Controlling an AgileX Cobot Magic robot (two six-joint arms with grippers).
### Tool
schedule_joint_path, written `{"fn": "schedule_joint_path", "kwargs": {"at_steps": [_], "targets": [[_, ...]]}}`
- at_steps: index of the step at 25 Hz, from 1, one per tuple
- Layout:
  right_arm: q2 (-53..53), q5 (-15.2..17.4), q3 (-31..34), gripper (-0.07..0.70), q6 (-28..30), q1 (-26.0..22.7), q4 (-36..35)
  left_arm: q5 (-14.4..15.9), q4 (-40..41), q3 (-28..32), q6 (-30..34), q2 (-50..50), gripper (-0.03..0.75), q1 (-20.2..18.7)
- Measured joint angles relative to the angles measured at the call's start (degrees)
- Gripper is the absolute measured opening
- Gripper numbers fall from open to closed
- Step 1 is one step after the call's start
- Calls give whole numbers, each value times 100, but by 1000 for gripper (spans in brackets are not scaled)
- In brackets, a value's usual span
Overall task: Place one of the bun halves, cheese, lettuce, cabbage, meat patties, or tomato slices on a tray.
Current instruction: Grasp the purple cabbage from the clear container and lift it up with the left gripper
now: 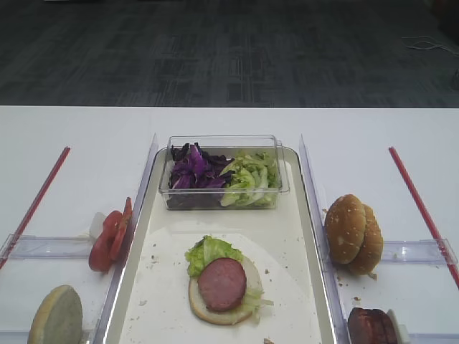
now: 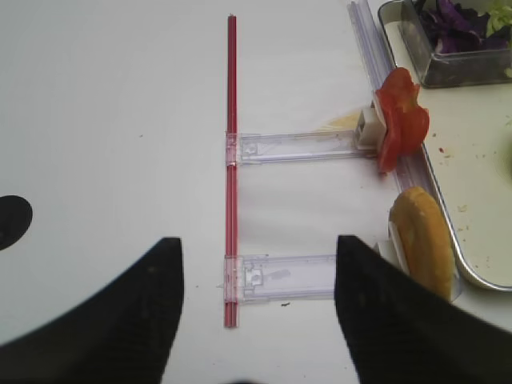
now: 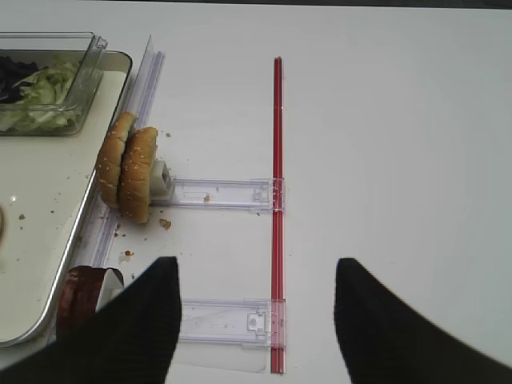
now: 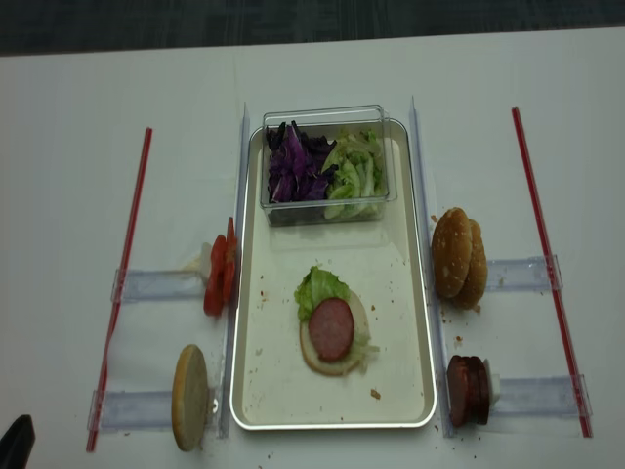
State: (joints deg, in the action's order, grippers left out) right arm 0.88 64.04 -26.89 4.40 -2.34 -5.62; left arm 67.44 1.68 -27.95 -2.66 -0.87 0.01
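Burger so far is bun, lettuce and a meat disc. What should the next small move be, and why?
Probably the left gripper, open and empty, moves forward and to its right toward the tomato slices standing just outside the tray. The stack there ends at the meat patty, so a topping seems due.

Long cream tray (image 1: 301,215) at centre of white table (image 1: 79,136). Clear box (image 1: 224,172) at tray's far end, purple cabbage (image 1: 192,170) left, lettuce (image 1: 251,178) right. Nearer: bun half (image 1: 215,304) topped with a green leaf and a meat patty (image 1: 221,284). Tomato slices (image 1: 109,236) left of tray; two bun halves (image 1: 353,233) on edge to the right.
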Motion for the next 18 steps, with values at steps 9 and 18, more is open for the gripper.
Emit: {"fn": "schedule_joint_path", "kwargs": {"at_steps": [9,18], "targets": [[0,0,0,433,0,0,0,0,0,0,0,0,421,0],[0,0,0,433,0,0,0,0,0,0,0,0,421,0]]}}
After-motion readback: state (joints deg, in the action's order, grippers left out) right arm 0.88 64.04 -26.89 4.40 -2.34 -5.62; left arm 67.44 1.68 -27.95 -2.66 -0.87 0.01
